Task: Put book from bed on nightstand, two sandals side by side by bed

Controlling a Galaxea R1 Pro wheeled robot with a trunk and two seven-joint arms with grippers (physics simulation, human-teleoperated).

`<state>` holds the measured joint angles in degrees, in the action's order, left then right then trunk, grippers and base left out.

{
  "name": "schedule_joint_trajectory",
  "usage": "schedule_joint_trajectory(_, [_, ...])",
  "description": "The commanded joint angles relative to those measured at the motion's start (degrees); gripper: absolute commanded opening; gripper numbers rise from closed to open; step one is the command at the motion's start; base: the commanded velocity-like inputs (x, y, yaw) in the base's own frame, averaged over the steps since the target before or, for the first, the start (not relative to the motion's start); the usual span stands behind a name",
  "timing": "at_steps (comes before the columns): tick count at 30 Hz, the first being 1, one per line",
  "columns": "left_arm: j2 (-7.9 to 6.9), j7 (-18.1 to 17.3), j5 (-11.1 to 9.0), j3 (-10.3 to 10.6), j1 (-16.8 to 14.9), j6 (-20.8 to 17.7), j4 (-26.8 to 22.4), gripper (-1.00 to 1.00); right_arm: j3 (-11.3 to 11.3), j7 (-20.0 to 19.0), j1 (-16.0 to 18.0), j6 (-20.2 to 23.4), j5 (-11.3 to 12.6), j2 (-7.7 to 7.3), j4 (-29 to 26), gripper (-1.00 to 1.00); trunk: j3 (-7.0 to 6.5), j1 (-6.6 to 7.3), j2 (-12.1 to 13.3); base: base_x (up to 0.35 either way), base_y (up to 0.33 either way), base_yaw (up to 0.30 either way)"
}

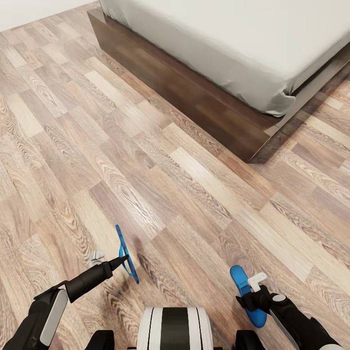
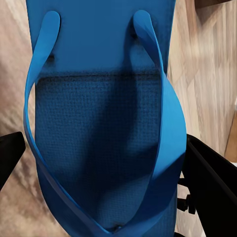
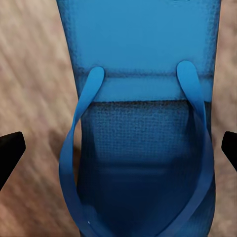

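My left gripper (image 1: 122, 263) is shut on one bright blue sandal (image 1: 127, 260), held edge-on above the wood floor at the lower left. Up close that sandal (image 2: 106, 133) shows its straps between black fingers (image 2: 213, 183). My right gripper (image 1: 253, 290) is shut on the other sandal (image 1: 245, 291) at the lower right, its sole and straps (image 3: 140, 143) sitting between the fingertips (image 3: 10, 154). The bed (image 1: 204, 104), a dark brown frame under a pale mattress, lies ahead at the upper right with its corner nearest me. The book and the nightstands are out of view.
Light wood-plank floor (image 1: 121, 160) stretches between me and the bed frame's long side. A strip of white wall (image 1: 29, 12) shows at the far upper left. My white and black trunk (image 1: 175, 328) is at the bottom centre.
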<state>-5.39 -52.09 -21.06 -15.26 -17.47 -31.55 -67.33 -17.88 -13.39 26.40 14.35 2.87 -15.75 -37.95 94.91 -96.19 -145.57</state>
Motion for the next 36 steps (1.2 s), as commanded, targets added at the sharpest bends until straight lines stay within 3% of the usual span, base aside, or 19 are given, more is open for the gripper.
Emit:
schedule_joint_trajectory(1, [0.01, -0.1, -0.3, 0.0, 0.0, -0.4, 0.0, -1.0, -0.2, 0.0, 0.0, 0.3, 0.3, -0.07, -0.1, 1.0, 0.03, 0.01, 0.0, 0.0, 0.0, 0.0])
schedule_joint_trajectory(5, [0.02, -0.1, -0.3, 0.0, 0.0, -0.4, 0.0, -1.0, -0.2, 0.0, 0.0, 0.3, 0.3, -0.08, 0.0, 1.0, 0.69, -0.07, -0.1, 0.0, 0.0, 0.0])
schedule_joint_trajectory(12, [0.03, -0.1, -0.3, 0.0, 0.0, -0.4, 0.0, -1.0, -0.2, 0.1, 0.0, 0.2, 0.3, -0.09, 0.0, 1.0, 0.69, -0.07, -0.1, 0.0, 0.0, 0.0])
schedule_joint_trajectory(13, [0.03, -0.1, -0.3, 0.0, 0.0, -0.4, 0.0, -1.0, -0.2, 0.1, 0.0, 0.2, 0.3, -0.1, 0.0, -1.0, 0.69, -0.07, -0.1, 0.0, 0.0, 0.0])
schedule_joint_trajectory(22, [0.03, -0.1, -0.3, 0.0, 0.0, -0.4, 0.0, -1.0, 4.3, 0.1, 0.0, 0.1, 0.3, -0.07, 0.0, -1.0, 0.69, -0.07, -0.1, 0.0, 0.0, 0.0])
schedule_joint_trajectory(29, [-0.03, -0.1, -0.3, 0.0, 0.0, -0.5, 0.0, -1.0, 4.7, 0.1, 0.0, 0.1, 0.3, -0.07, 0.0, -1.0, 0.69, -0.07, -0.1, 0.0, 0.0, 0.0])
schedule_joint_trajectory(36, [-0.01, -0.1, -0.3, 0.0, 0.0, -0.5, 0.0, -1.0, 4.7, 0.1, 0.0, 0.1, 0.3, -0.07, -0.1, -1.0, -0.86, 0.11, 0.0, 0.0, 0.0, 0.0])
